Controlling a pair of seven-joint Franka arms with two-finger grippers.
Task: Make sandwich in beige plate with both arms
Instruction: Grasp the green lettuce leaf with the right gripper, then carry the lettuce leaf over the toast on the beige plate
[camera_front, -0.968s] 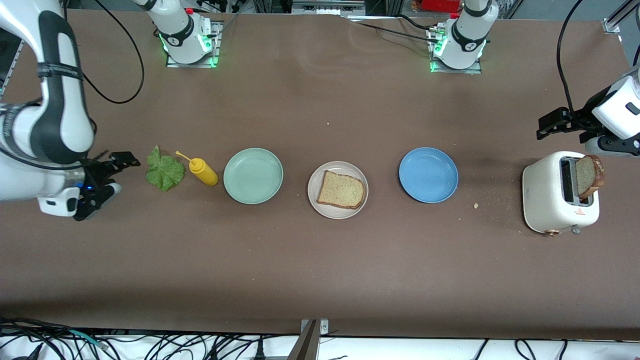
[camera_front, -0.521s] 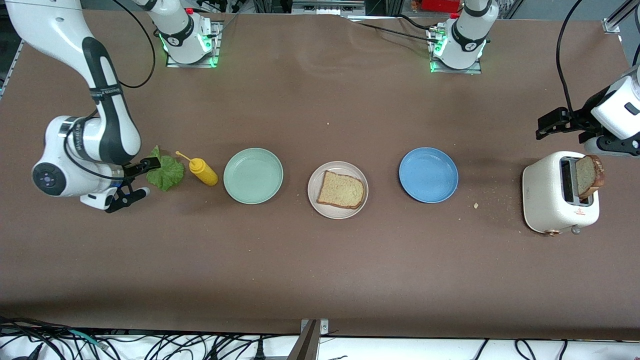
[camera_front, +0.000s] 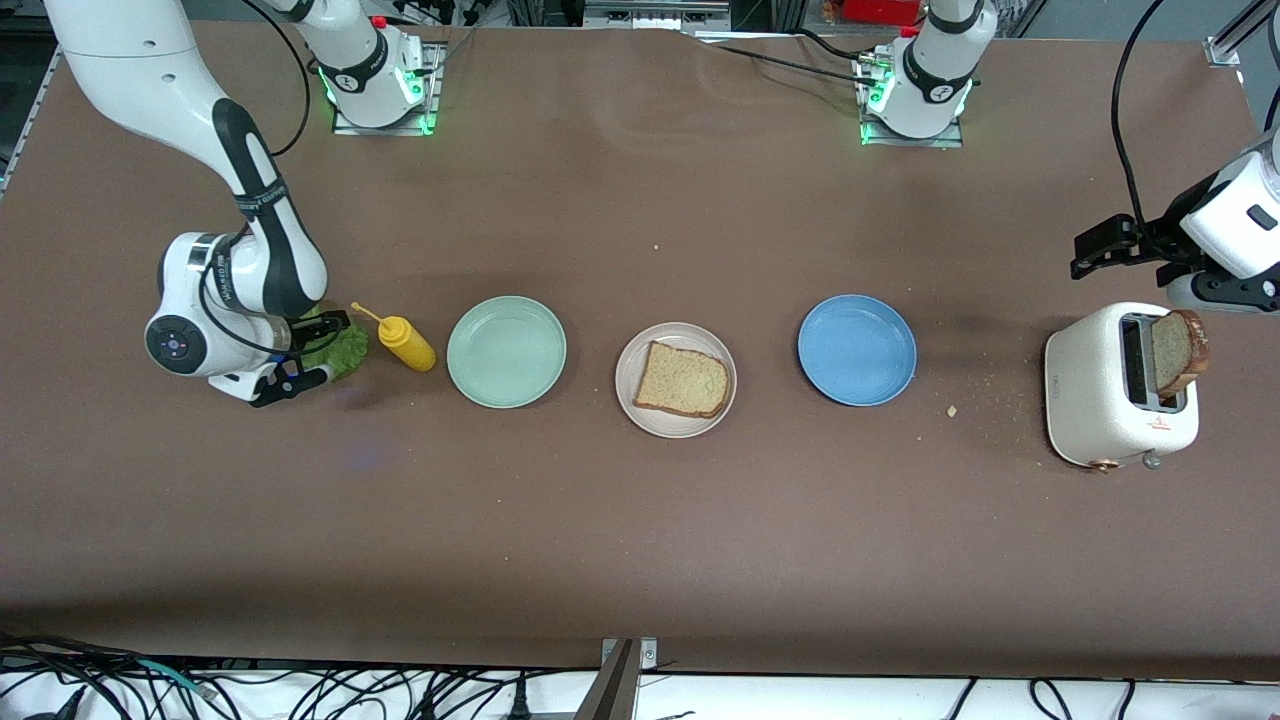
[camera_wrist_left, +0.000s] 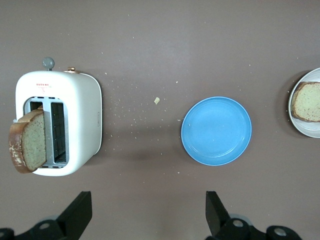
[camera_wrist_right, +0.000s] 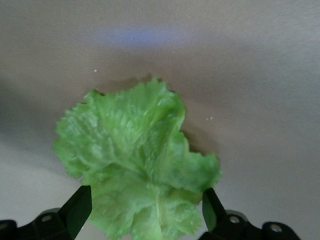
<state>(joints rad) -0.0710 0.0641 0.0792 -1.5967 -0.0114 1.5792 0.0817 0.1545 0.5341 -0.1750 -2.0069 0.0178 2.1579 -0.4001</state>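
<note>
The beige plate (camera_front: 628, 395) sits mid-table with one slice of brown bread (camera_front: 682, 380) on it. A second slice (camera_front: 1178, 352) sticks up out of the white toaster (camera_front: 1095, 400) at the left arm's end. The green lettuce leaf (camera_front: 347, 347) lies flat on the table at the right arm's end. My right gripper (camera_front: 318, 352) is low over the leaf and open, one finger on each side of it; the right wrist view shows the leaf (camera_wrist_right: 135, 150) reaching in between the fingers (camera_wrist_right: 77, 210). My left gripper (camera_front: 1095, 250) waits open above the table beside the toaster (camera_wrist_left: 75, 115).
A yellow mustard bottle (camera_front: 405, 345) lies right beside the lettuce, toward the mint-green plate (camera_front: 506, 351). A blue plate (camera_front: 857, 350) stands between the beige plate and the toaster. Crumbs (camera_front: 952, 411) are scattered near the toaster.
The right arm has swung in from the table's end and come down over the lettuce, so its fingers now straddle the leaf. The left arm has not moved.
</note>
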